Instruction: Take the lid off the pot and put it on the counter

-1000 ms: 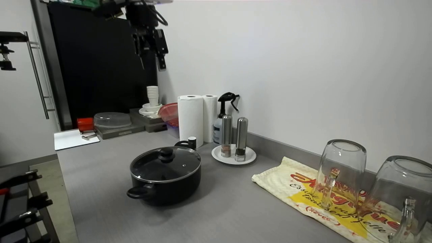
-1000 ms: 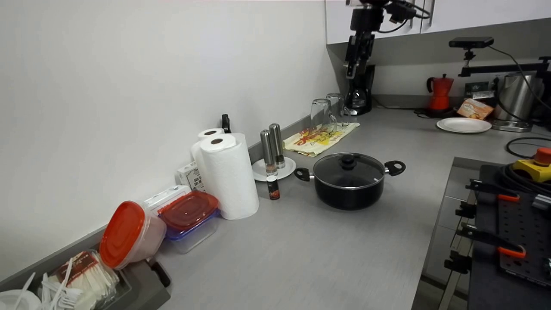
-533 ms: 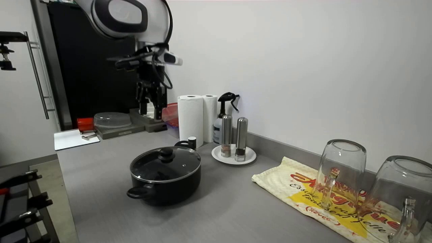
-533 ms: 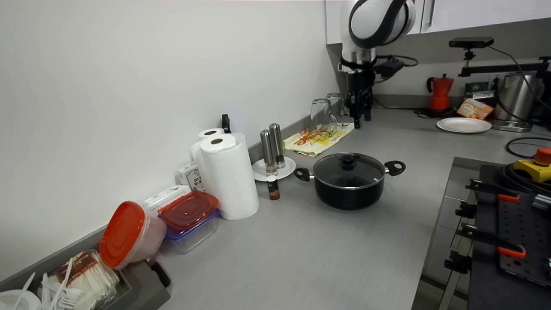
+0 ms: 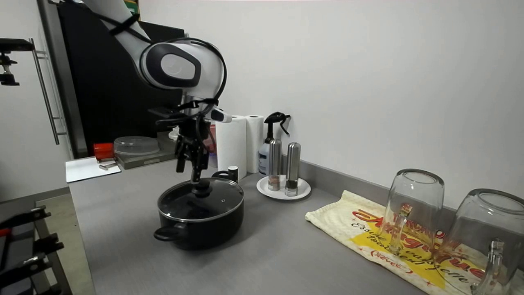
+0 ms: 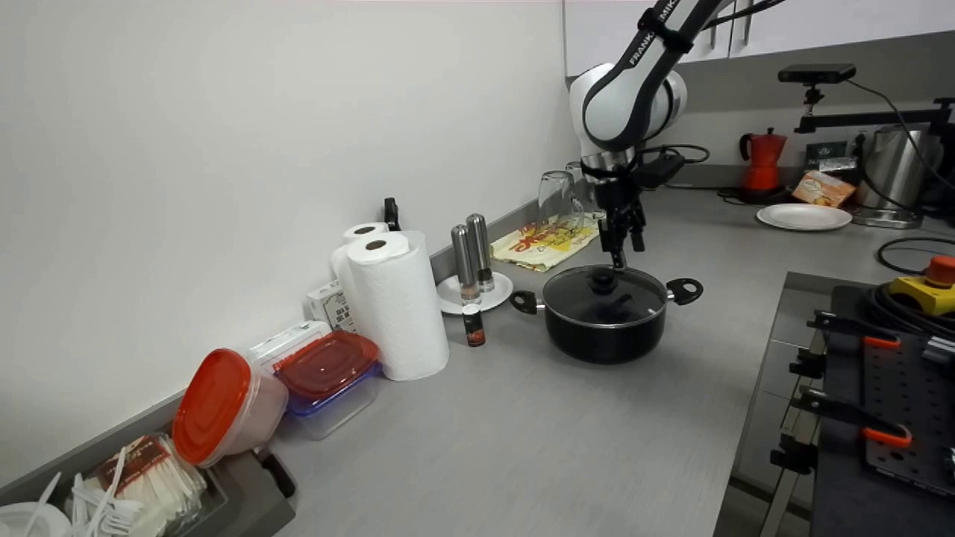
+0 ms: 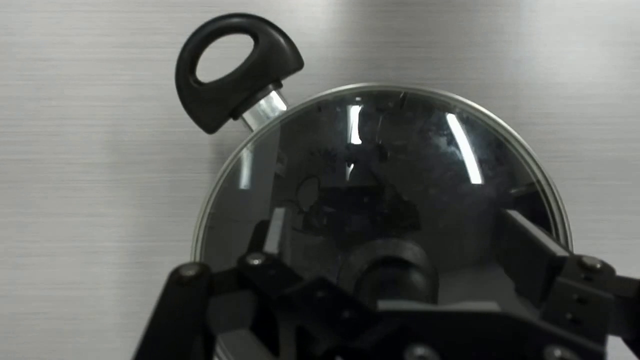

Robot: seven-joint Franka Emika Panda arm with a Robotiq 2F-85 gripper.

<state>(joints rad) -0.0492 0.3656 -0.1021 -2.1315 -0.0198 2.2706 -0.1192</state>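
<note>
The round dark lid (image 5: pixel 215 203) lies flat on the black pot (image 5: pixel 213 235), which stands on the grey counter (image 5: pixel 282 254). Both exterior views show this lid (image 6: pixel 571 294), pot (image 6: pixel 604 344) and counter (image 6: pixel 507 447). My gripper (image 5: pixel 188 175) points down over the lid near the black knob (image 5: pixel 202 189). In an exterior view the gripper (image 6: pixel 628 257) is above the lid. In the wrist view the open jaws (image 7: pixel 402 245) are wide apart, with the knob (image 7: pixel 395 282) low between them, partly hidden by gripper parts. No fingertip touches the lid.
A small spice jar (image 6: pixel 474 328) stands near a pot handle. Steel mills on a white plate (image 5: pixel 303 191) and paper rolls (image 5: pixel 231 143) stand along the wall. Glass mugs (image 5: pixel 413 205) stand upside down on a printed cloth (image 5: pixel 327 213).
The arm has come down from high above the counter, and the gripper is now close over the lid. The lid and the pot have not moved.
</note>
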